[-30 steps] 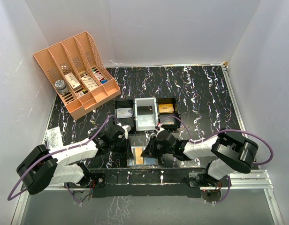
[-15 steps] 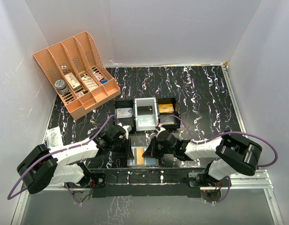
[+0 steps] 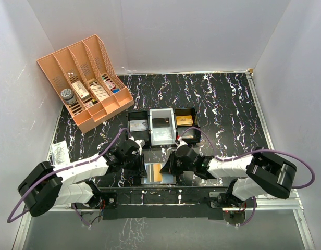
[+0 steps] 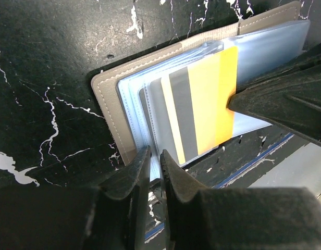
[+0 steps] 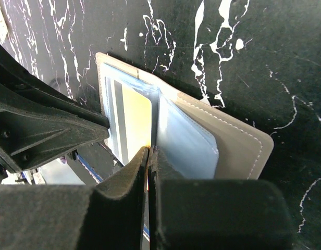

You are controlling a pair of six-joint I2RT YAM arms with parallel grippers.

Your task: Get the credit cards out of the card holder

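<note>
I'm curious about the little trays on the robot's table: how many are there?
3, in a row beyond the card holder: the left black tray, the white tray in the middle, the right black tray. None appears hidden.

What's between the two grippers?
The open card holder, a gold-orange card showing, lies between the left gripper and right gripper, seen from top view.

Black marble-patterned table (image 3: 218,104) with white veining, enclosed by plain white walls (image 3: 202,31). Far left corner: one peach four-slot rack (image 3: 51,70), set at an angle, holding several small labelled boxes (image 3: 90,91) and a round dark jar with a grey lid (image 3: 70,96). Centre: three rectangular trays touching in a row, black (image 3: 130,119), white (image 3: 161,136), black (image 3: 185,110); left edge: one small clear printed packet (image 3: 59,151), lying flat.
</note>
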